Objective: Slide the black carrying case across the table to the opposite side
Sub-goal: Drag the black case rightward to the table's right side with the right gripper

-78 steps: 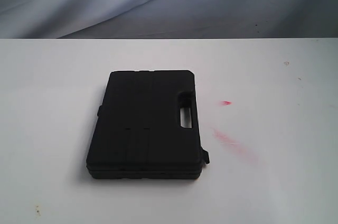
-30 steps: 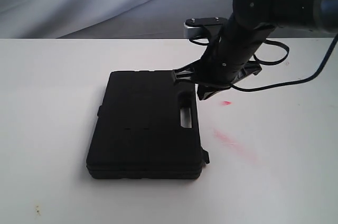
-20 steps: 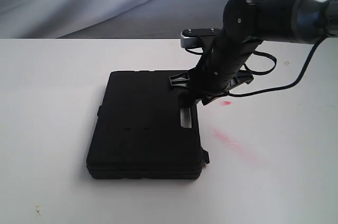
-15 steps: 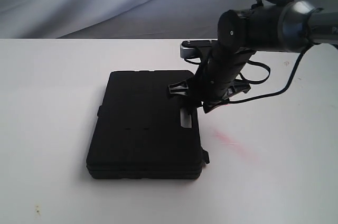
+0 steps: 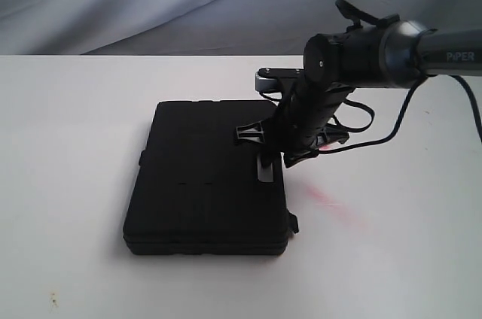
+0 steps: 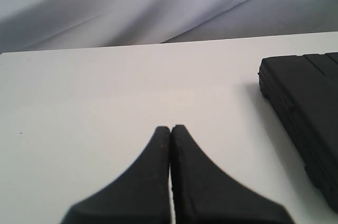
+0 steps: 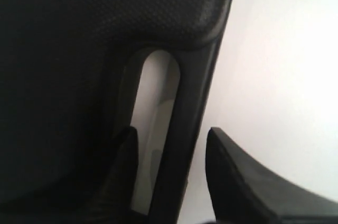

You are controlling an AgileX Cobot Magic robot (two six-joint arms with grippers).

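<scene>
The black case (image 5: pixel 203 176) lies flat on the white table (image 5: pixel 75 146), left of the middle, its handle cutout (image 5: pixel 265 168) on the right edge. My right gripper (image 5: pixel 269 150) is down at that handle and open. In the right wrist view the right gripper (image 7: pixel 171 131) straddles the handle bar (image 7: pixel 190 97): one finger sits in the cutout (image 7: pixel 153 102), the other outside the case's edge, with a gap showing on both sides. My left gripper (image 6: pixel 170 128) is shut and empty above bare table, apart from the case (image 6: pixel 303 97) off to its side.
A long red smear (image 5: pixel 331 202) and a small red mark (image 5: pixel 324 149) lie on the table right of the case. The right arm's cable (image 5: pixel 384 131) loops above the surface. Grey cloth (image 5: pixel 151 3) hangs behind the far edge. Tiny specks (image 5: pixel 53 300) dot the near left.
The right arm came in from the right, moved left and down onto the case's handle, and its jaws opened. The case has not moved.
</scene>
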